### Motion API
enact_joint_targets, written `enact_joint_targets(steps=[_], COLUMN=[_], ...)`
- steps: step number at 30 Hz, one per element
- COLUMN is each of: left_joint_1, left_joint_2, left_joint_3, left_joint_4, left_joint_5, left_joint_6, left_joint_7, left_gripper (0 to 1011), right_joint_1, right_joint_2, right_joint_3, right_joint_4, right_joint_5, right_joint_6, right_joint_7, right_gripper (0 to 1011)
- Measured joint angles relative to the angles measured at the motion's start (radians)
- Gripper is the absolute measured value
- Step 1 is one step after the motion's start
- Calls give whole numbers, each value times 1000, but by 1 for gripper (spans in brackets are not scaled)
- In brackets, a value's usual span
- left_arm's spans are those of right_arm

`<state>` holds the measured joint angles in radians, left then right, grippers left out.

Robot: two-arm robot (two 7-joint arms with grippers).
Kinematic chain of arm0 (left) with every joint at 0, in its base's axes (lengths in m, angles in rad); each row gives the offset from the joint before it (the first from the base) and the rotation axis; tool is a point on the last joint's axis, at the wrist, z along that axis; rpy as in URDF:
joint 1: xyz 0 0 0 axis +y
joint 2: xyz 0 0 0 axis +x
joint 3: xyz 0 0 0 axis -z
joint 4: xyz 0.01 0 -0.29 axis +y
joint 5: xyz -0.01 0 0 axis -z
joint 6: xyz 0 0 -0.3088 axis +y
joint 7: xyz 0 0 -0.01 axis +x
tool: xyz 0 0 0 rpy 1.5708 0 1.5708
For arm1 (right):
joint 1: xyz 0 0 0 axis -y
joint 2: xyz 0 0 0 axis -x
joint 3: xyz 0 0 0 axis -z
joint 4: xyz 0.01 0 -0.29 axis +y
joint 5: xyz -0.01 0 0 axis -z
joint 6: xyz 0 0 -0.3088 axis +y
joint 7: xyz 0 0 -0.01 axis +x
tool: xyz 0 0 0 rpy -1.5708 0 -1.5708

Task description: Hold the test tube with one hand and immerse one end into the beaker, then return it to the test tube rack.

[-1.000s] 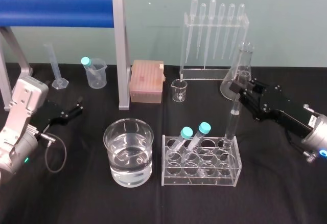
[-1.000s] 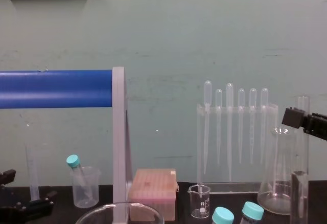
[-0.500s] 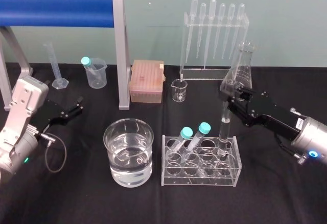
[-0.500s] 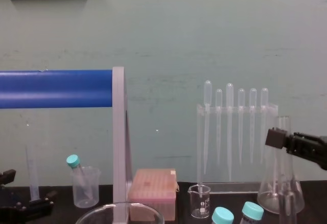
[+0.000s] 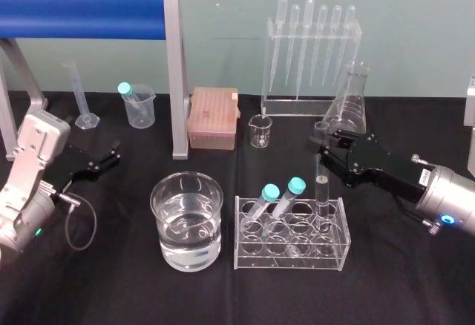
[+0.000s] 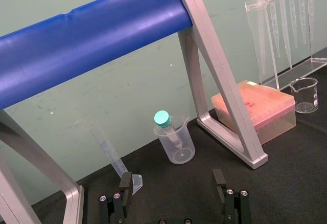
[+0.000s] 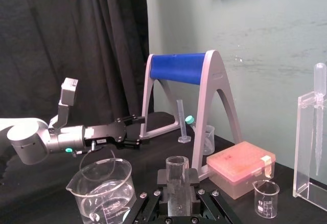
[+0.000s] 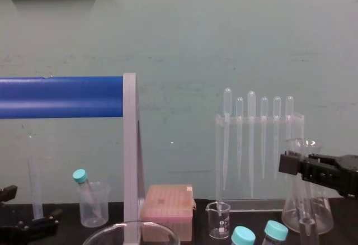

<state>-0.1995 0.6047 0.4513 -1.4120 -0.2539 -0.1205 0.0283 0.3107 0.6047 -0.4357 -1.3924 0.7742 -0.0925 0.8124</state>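
The test tube (image 5: 322, 190), clear and uncapped, stands upright with its lower end inside a back hole of the clear test tube rack (image 5: 291, 255). My right gripper (image 5: 322, 147) is shut on the tube's upper part. In the right wrist view the tube (image 7: 177, 175) sits between the fingers of the right gripper (image 7: 177, 197). The beaker (image 5: 187, 220), wide and partly filled with water, stands left of the rack; it also shows as the beaker (image 7: 102, 188). My left gripper (image 5: 113, 153) rests open at the table's left, nothing between the fingers of the left gripper (image 6: 172, 182).
Two teal-capped tubes (image 5: 282, 191) lean in the rack. Behind stand a pipette rack (image 5: 308, 50), a conical flask (image 5: 349, 106), a small glass beaker (image 5: 260, 130), a pink box (image 5: 214, 117), a blue-barred frame (image 5: 82, 2), a plastic beaker (image 5: 139, 106) and a graduated cylinder (image 5: 82, 99).
My right gripper has moved left and down with the test tube, and the tube now sits deeper in the rack. The left arm has stayed still.
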Motion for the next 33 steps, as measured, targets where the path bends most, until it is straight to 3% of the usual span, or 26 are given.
enact_joint_targets(steps=[14,33], left_joint_1=[0,0], left_joint_2=[0,0], left_joint_3=[0,0], left_joint_4=[0,0], left_joint_5=[0,0], left_joint_6=[0,0], left_joint_7=[0,0], left_gripper=[1000,1000], right_joint_1=[27,25], right_joint_2=[-1,0], right_joint_3=[-23,-21], right_joint_4=[23,20], right_joint_5=[-39,-37], right_joint_6=[7,7], right_joint_7=[-14,-14], right_gripper=[228,228])
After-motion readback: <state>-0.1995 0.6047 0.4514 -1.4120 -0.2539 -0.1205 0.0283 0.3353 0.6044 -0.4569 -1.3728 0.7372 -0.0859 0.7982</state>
